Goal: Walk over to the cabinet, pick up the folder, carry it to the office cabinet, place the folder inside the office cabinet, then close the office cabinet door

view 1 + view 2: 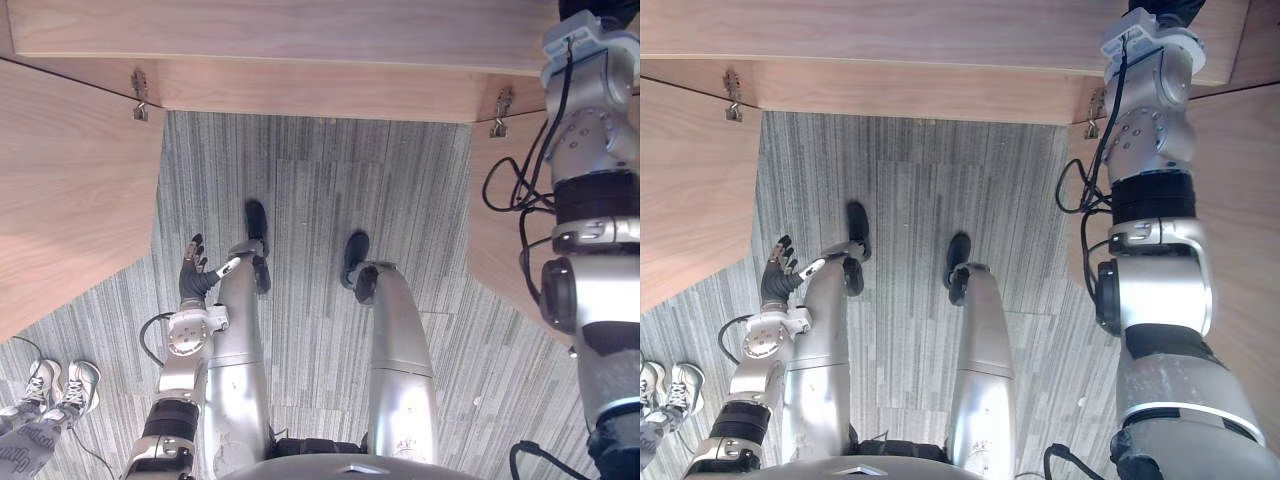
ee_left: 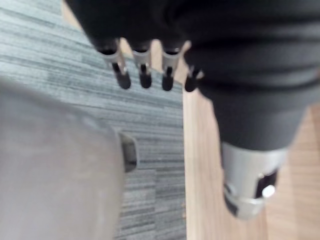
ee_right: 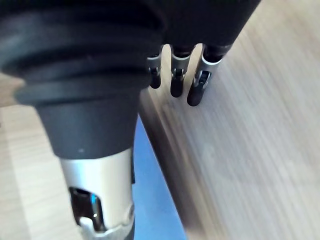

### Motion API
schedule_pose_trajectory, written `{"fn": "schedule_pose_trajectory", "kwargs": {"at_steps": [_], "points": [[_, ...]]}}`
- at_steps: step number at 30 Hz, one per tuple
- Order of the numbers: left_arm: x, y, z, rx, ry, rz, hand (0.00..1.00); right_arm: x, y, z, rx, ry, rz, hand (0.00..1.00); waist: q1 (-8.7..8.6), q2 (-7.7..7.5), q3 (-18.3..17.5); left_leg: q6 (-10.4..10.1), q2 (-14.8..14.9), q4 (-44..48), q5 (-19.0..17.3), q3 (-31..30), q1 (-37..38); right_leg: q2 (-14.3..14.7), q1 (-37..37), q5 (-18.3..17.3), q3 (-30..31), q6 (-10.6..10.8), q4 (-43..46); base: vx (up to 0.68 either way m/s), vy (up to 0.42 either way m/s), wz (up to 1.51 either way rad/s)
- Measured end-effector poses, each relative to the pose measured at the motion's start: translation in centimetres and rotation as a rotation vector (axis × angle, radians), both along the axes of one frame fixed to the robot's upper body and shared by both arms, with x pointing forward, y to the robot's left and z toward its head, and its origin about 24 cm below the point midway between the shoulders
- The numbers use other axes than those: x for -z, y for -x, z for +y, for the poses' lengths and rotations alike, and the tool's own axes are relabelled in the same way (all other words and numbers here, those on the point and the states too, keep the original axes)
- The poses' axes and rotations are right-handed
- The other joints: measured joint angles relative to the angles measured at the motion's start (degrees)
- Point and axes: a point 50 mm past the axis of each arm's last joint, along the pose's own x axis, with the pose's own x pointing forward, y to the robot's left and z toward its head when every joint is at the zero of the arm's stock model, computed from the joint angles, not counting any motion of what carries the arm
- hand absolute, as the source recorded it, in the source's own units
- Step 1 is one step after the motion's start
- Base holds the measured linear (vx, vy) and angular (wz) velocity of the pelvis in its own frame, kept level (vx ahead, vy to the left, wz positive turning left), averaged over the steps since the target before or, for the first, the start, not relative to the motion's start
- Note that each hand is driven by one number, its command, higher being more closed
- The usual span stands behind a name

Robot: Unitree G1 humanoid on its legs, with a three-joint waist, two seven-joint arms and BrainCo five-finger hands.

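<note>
Fingers (image 3: 176, 90) of your right hand (image 3: 90, 65) hang straight and relaxed in its wrist view. Their dark tips sit over a brown wood panel (image 3: 260, 125) and curl round nothing. You cannot tell from this angle whether they brush the wood. The blue folder (image 3: 150, 195) shows just past the thumb, lying along the panel's shaded edge. No finger wraps it, so it looks to be resting on its own, not in your grip. Whether the thumb touches it you cannot tell. Your right arm (image 1: 590, 200) is raised high on the right of the head views and runs up over the cabinet (image 1: 300, 35), which is probably why the folder shows up beside that hand. It fits a hand either about to take the folder or one that has let it go, and the pictures do not settle which. Your left hand (image 1: 193, 278) hangs low beside the leg over the grey striped carpet (image 1: 310, 180), its fingers (image 2: 123, 80) loosely spread and empty, out of the way and ready for a door. Both cabinet doors, left (image 1: 70, 190) and right (image 1: 495, 220), stand swung wide on their hinges, leaving the front clear for the reach, so the closing step is not yet done. A person's shoes (image 1: 62, 385) stand on the carpet near your left side.
</note>
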Motion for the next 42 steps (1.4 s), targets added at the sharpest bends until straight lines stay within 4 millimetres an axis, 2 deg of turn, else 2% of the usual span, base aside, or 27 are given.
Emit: {"fn": "schedule_pose_trajectory", "kwargs": {"at_steps": [3, 8, 13, 17, 21, 26, 30, 35, 40, 42], "points": [[0.2, -0.1, 0.1, 0.009, -0.003, 0.013, 0.00, -0.3, -0.2, -0.3, 0.044, 0.063, 0.035, 0.00, -0.01, 0.00, 0.0, 0.2, 0.0, -0.9, 0.6, 0.3, 0.4, 0.0, 0.2, 0.7, 0.2, 0.0, -0.5, -0.05, 0.022, -0.03], [0.9, -0.3, 0.4, 0.013, 0.003, 0.059, 0.00, -0.3, -0.5, -0.2, 0.172, 0.314, 0.122, 0.00, -0.35, -0.10, -1.1, 0.9, 0.2, -3.1, 1.2, 1.7, 1.8, -0.2, 1.3, 2.0, 0.3, 0.0, -2.7, -0.02, 0.007, -0.02], [-0.5, -2.9, 0.9, -0.003, 0.023, 0.038, 0.00, -3.0, 0.3, 0.3, 0.340, 0.515, 0.092, 0.00, -1.20, -0.13, -1.3, 1.8, 0.5, -4.1, 1.9, 3.0, 1.9, -0.2, 1.8, 3.7, 0.7, 0.7, -5.1, 0.00, 0.027, -0.05], [-2.5, -5.0, 0.9, -0.010, 0.056, -0.013, 0.00, -3.9, 0.7, 0.3, 0.411, 0.533, 0.070, 0.00, -1.32, -0.13, -1.3, 2.2, 0.5, -5.0, 2.2, 3.7, 2.3, -0.3, 2.2, 4.6, 1.0, 0.9, -6.2, 0.00, 0.008, -0.03], [-4.2, -6.4, 0.9, -0.009, 0.054, -0.044, 0.00, -3.9, 0.5, 1.0, 0.430, 0.543, 0.064, 0.00, -1.77, -0.13, -1.3, 2.3, 0.5, -5.1, 2.1, 4.8, 2.9, -0.3, 2.3, 5.0, 2.0, 1.2, -6.8, -0.01, 0.005, -0.07], [-4.8, -7.0, 0.7, -0.003, 0.058, -0.056, 0.00, -4.1, 0.7, 1.2, 0.426, 0.562, 0.055, 0.00, -2.35, -0.14, -1.3, 2.3, 0.7, -5.3, 2.1, 5.0, 2.8, -0.2, 2.3, 5.4, 2.1, 1.4, -7.5, 0.00, -0.002, -0.03], [-4.5, -6.9, 0.7, -0.002, 0.057, -0.044, 0.00, -3.4, 0.6, 1.3, 0.416, 0.585, 0.058, 0.00, -2.34, -0.14, -1.3, 2.4, 0.7, -5.2, 2.1, 5.2, 2.9, -0.1, 2.3, 5.5, 2.2, 1.5, -7.6, 0.00, 0.000, 0.00], [-4.4, -6.8, 0.7, -0.001, 0.055, -0.042, 0.00, -1.6, 0.9, 1.8, 0.423, 0.656, 0.047, 0.00, -2.31, -0.14, -1.3, 2.6, 1.1, -4.9, 1.9, 5.6, 2.9, 0.0, 2.4, 5.5, 2.3, 1.5, -7.7, 0.01, -0.005, -0.02], [-3.9, -5.7, 1.0, -0.010, 0.049, -0.048, 0.00, 1.4, 2.1, 0.8, 0.458, 0.669, 0.031, 0.00, -2.07, -0.14, -1.3, 2.6, 1.2, -4.9, 1.9, 5.2, 2.8, 0.2, 2.4, 5.5, 2.2, 1.5, -8.0, 0.00, 0.000, 0.00], [-3.6, -5.1, 1.1, -0.015, 0.046, -0.049, 0.00, 2.9, 3.2, 0.2, 0.492, 0.674, 0.014, 0.00, -1.82, -0.14, -1.3, 2.6, 1.2, -4.9, 1.9, 5.1, 2.8, 0.2, 2.4, 5.5, 2.2, 1.5, -8.0, 0.00, 0.000, 0.00]]}}
